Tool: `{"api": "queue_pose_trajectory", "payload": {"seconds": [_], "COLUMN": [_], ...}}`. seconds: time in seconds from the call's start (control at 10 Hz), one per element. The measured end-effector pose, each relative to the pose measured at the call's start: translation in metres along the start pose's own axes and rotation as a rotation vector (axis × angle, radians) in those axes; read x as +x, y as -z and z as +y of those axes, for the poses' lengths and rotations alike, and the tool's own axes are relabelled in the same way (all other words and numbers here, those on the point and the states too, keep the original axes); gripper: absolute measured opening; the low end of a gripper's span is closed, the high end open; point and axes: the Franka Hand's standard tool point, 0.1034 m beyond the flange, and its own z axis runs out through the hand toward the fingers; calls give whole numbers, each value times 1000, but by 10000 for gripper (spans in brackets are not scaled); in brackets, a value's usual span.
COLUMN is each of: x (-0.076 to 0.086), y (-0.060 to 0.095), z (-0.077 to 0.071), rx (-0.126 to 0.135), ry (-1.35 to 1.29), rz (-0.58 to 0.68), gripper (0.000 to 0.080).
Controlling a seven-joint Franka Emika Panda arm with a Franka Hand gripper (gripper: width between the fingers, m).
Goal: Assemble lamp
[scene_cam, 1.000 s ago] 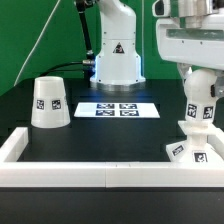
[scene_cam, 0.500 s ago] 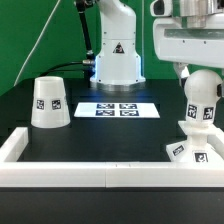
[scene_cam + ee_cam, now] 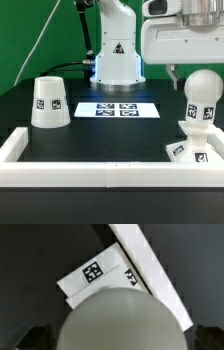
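**Exterior view: bulb stands in the base, another grip on it comes next**

Exterior view gives us the bulb [image 3: 201, 100] upright in the base [image 3: 194, 148], at that view's right, close against the white rail [image 3: 90, 176] in front. The gripper [image 3: 199, 68] hangs just above the bulb's round head, its fingers [image 3: 172, 72] spread wide and holding nothing. In the wrist view we look straight down on that head, with the dark fingertips [image 3: 34, 335] standing clear on either side. We judge the bulb is still being screwed in; whether it is fully seated we cannot tell. The shade [image 3: 50, 103] sits mouth down, well apart at the exterior view's left, beside the marker board [image 3: 118, 109]. Next we would close on the bulb's head again and turn it further.
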Motion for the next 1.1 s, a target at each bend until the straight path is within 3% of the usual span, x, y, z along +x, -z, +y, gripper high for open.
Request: {"api": "queue_pose_trajectory", "payload": {"seconds": [0.1, 0.3, 0.4, 1.0, 1.1], "x": [0, 2, 1, 2, 4], "y": [0, 1, 2, 1, 2], "z": [0, 1, -1, 1, 0], "rx": [0, -49, -60, -70, -91], "ry": [83, 376, 455, 913, 1056], "rz": [0, 23, 29, 14, 24], "gripper": [699, 699, 699, 699, 699]}}
